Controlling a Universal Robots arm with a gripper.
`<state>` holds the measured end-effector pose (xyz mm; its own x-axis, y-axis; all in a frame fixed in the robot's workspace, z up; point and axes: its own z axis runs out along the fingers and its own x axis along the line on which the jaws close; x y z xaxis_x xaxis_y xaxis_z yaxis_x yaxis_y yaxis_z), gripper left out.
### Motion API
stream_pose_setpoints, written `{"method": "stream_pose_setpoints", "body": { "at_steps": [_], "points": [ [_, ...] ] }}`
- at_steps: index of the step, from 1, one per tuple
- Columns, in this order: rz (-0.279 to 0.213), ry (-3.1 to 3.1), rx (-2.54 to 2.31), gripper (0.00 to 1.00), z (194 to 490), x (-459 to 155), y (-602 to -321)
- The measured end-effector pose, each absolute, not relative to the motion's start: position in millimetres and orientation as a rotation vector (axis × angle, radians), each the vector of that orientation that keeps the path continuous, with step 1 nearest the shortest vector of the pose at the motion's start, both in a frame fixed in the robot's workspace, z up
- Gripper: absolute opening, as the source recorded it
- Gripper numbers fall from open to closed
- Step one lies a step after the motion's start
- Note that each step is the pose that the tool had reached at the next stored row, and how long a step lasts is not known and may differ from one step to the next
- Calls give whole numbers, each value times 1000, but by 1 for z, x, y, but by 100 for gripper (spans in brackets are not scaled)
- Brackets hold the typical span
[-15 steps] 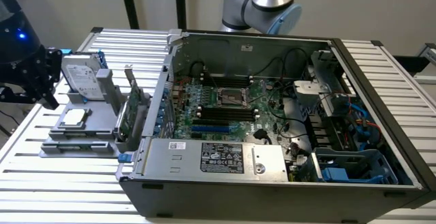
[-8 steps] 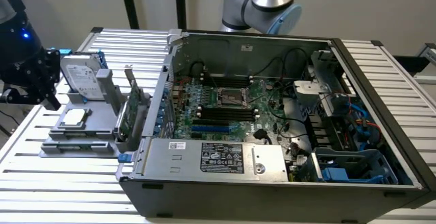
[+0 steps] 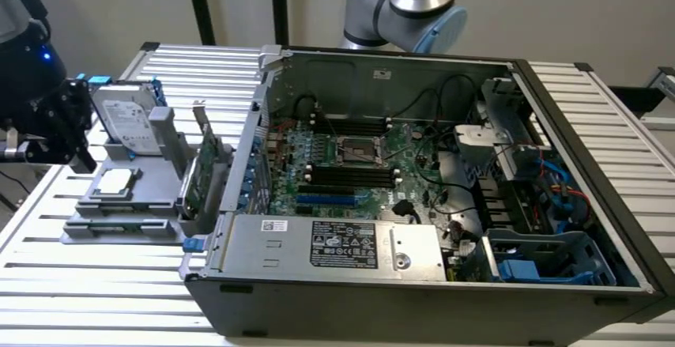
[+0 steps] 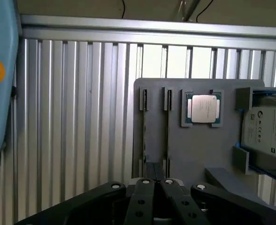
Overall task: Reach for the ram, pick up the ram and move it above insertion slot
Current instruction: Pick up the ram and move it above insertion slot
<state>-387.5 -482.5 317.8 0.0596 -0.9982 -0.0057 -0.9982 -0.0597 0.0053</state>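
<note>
The space above the black memory slots (image 3: 348, 175) is open from the top. Black cables (image 3: 422, 153) run near them on the exterior view's right. Between the grey fixture (image 3: 116, 213) and the slots stand the upright expansion card (image 3: 211, 169) and the case wall (image 3: 251, 149). A hard drive (image 3: 126, 118) stands on the fixture.

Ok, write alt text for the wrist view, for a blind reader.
The tool hovers close to a grey holder tray on a ribbed metal table. The tray carries a CPU in a square pocket, a hard drive beside it, and two long narrow slots.
</note>
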Motion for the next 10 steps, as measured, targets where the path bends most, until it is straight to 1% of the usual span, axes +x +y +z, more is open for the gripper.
{"method": "stream_pose_setpoints", "body": {
  "at_steps": [10],
  "points": [
    [21, 2035, -2387, 12, 317, -387, -482]
  ]
}}
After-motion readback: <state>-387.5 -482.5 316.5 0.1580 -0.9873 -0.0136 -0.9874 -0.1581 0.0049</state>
